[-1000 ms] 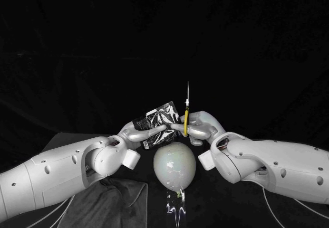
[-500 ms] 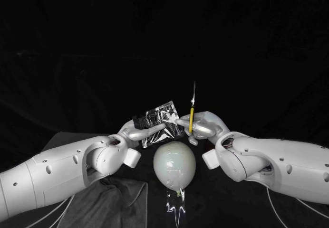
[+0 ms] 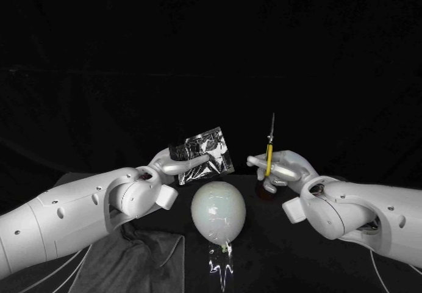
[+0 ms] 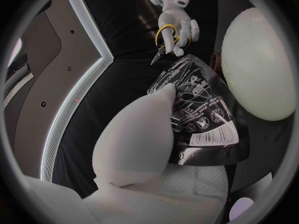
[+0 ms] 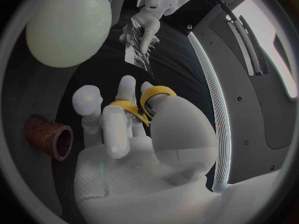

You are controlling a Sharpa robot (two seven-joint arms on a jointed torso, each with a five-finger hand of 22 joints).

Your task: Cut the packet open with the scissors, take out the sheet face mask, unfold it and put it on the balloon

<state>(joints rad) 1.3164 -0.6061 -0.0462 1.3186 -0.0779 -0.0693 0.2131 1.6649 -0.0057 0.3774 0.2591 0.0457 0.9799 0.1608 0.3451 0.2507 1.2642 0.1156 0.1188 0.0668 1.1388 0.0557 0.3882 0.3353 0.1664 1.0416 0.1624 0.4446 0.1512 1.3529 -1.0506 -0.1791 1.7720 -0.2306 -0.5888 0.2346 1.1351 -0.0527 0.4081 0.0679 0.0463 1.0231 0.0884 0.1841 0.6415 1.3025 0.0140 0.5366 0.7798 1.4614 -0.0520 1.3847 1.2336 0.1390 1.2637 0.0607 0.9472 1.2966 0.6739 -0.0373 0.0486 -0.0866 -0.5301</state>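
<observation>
**Balloon.** The pale balloon (image 3: 218, 210) lies on the black table (image 3: 290, 256) between the two forearms, its knotted neck toward the robot. Judged light, springy and smooth, it is likely to roll or slide under a sideways push. It is also vulnerable to any sharp point, so keep the blades clear of it. Lay the mask on from above with light, even pressure.

**Packet.** The left hand (image 3: 178, 165) holds the foil packet (image 3: 204, 154) in the air above and behind the balloon. Thumb and fingers pinch its lower part and the upper edge stands free. The foil looks thin, crinkly and slick. It should hold its shape when gripped near an edge but buckle if squeezed at the middle. Grip below the intended cut line and leave the top strip exposed.

**Scissors.** The right hand (image 3: 283, 170) holds the scissors (image 3: 268, 149), with fingers passed through the yellow loops. The blades point upward and show as one thin line, so they appear closed. They stand apart from the packet, with a clear gap between. The tool is rigid and light, and control comes from the loops only.

**Markings.** The left wrist view shows white print and a barcode (image 4: 218, 134) on the packet's dark face. The text is too small to read and no brand can be made out.
</observation>
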